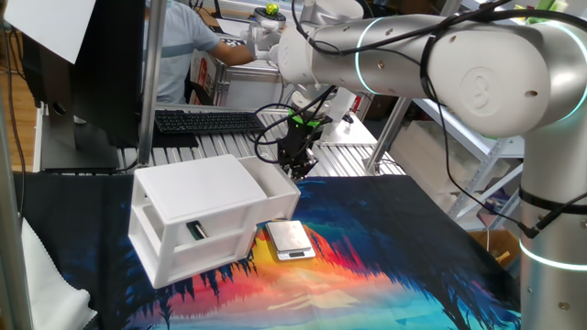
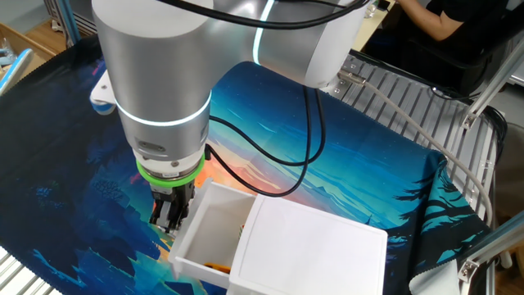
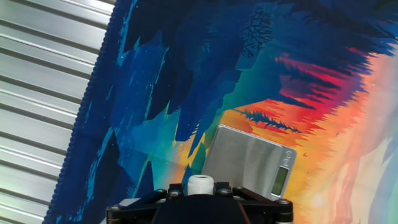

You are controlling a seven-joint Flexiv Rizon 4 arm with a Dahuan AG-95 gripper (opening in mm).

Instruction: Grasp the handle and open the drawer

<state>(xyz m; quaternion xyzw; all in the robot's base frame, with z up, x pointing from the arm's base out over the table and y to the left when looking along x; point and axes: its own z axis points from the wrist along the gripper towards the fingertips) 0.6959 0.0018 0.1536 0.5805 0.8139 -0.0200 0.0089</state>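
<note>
Cabinet (image 1: 197,215): in one fixed view it is sitting at the left of the printed mat (image 1: 385,266), white, two tiers, its front facing right.
Drawer (image 1: 273,183): the upper tier is already standing partly out of the shell toward the right; in the other fixed view its open tray (image 2: 214,232) is showing an almost bare white floor.
Handle (image 3: 201,185): in the hand view the small white nub is sitting at the bottom edge, right between the black finger bases.
Gripper (image 1: 299,165): it is hanging at the drawer's front panel, fingers pointing down; the jaws are looking pressed in around the nub, though the contact itself is hidden, so a firm pinch is a judgement.
Key relation: the handle is lying inside the claw, not off to a side; the drawer's long axis is running left to right out of the cabinet, so any further pull is likely calling for straight travel rightward along that axis, away from the shell.
Scale (image 1: 290,238): the flat silver scale is lying on the mat just right of the lower tier, below the gripper.
</note>
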